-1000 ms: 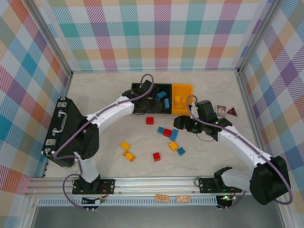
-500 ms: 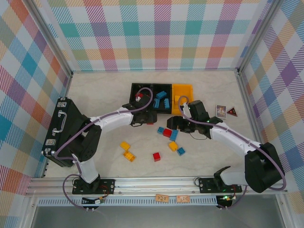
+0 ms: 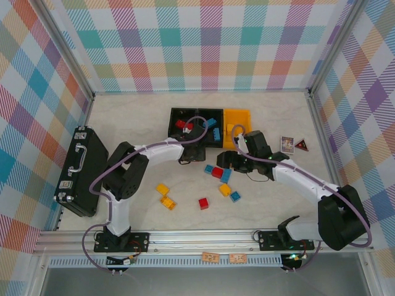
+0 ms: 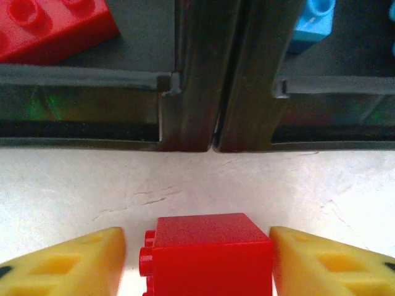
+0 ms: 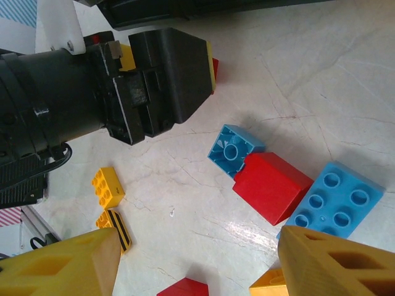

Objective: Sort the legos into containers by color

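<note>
Currently left gripper [image 4: 197, 262] straddles a red lego [image 4: 210, 250] on the table [image 4: 62, 185], just in front of where the two black containers [image 4: 80, 114] join. One pad [image 4: 321, 262] touches it, can't tell if it's clamped. Right gripper [image 5: 197, 259] is spread wide and empty, hovering over a loose red brick [image 5: 271, 185] and blue legos [image 5: 333, 197]. Yellow container [image 3: 237, 113] sits right of the black pair.
</note>
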